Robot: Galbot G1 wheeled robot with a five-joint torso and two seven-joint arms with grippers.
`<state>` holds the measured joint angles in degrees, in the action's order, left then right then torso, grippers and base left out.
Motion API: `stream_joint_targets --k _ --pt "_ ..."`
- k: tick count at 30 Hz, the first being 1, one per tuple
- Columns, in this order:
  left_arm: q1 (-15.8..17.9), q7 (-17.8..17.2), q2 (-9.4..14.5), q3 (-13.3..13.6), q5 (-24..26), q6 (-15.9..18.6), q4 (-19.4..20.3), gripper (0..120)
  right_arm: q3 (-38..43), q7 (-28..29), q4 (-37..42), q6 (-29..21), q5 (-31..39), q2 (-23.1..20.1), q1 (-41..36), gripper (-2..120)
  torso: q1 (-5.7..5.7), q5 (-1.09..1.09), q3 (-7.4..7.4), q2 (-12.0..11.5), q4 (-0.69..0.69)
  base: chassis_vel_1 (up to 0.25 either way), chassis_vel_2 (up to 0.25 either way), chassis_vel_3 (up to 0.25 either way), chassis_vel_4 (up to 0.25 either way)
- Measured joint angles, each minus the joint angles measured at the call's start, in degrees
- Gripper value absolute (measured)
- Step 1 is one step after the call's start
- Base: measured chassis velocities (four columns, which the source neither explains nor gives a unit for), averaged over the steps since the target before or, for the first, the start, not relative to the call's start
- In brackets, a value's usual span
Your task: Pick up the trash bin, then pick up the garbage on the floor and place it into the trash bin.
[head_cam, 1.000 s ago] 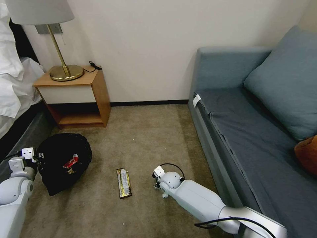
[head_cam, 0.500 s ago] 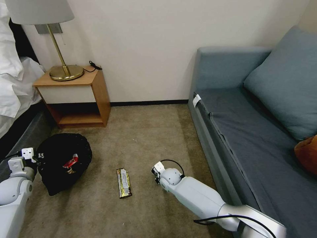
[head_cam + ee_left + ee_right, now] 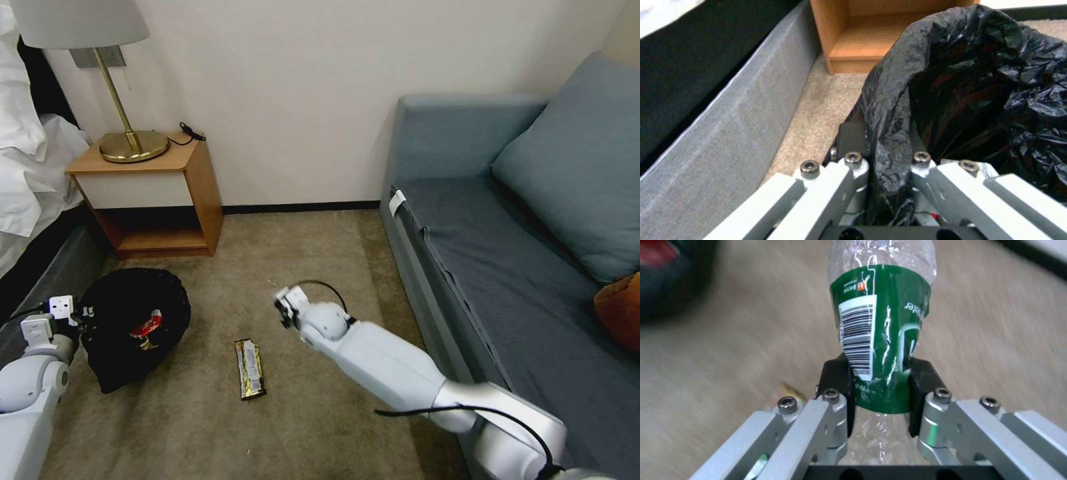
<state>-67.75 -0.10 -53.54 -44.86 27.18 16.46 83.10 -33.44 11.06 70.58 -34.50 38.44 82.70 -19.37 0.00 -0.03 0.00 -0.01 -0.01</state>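
Bottle in right grip, bin in left; one wrapper on the carpet.

Head view: one bin [image 3: 133,327], black-lined, by the bed, holding one red wrapper [image 3: 144,326]; left gripper [image 3: 79,313] at its rim; one gold wrapper [image 3: 250,368] flat on the floor; right gripper [image 3: 285,312] raised over the carpet between wrapper and sofa [image 3: 467,220].
Left wrist view: jaws closed on the bin's liner and rim [image 3: 889,140]. Risk, as judged: the slick bag could slip and the bin tilt.
Right wrist view: jaws closed on one clear bottle [image 3: 880,333], at its green label. Risk, as judged: thin plastic may buckle and slide out mid-carry, or land beside the bin's mouth.
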Motion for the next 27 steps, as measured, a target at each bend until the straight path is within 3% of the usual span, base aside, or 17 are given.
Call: stream_joint_targets --k 8,14,20,27 --pt "-0.6 -0.1 -0.1 -0.1 0.1 0.1 1.5 4 -2.8 -2.0 1.8 4.5 8.3 4.6 6.8 19 0.00 0.01 0.00 0.0 0.00 0.000 0.000 0.000 0.000" --pt "-1.0 -0.2 -0.7 0.1 0.1 0.3 3.1 4 -5.1 -4.8 -3.9 8.6 10.9 9.5 9.9 19 0.00 0.02 0.00 0.0 0.04 0.000 0.000 0.000 0.000" --pt "-1.5 -0.2 -1.1 0.2 0.2 0.4 4.3 4 -7.1 -6.6 -11.5 12.5 11.1 9.7 10.7 19 0.00 0.02 0.00 0.0 -0.02 0.000 0.000 0.000 0.000" --pt "-1.2 -0.2 -1.3 0.8 0.5 0.6 4.9 4 -10.7 -8.4 -14.3 16.7 11.6 9.6 10.9 19 0.00 0.03 0.00 0.0 0.02 0.000 0.000 0.000 0.000"
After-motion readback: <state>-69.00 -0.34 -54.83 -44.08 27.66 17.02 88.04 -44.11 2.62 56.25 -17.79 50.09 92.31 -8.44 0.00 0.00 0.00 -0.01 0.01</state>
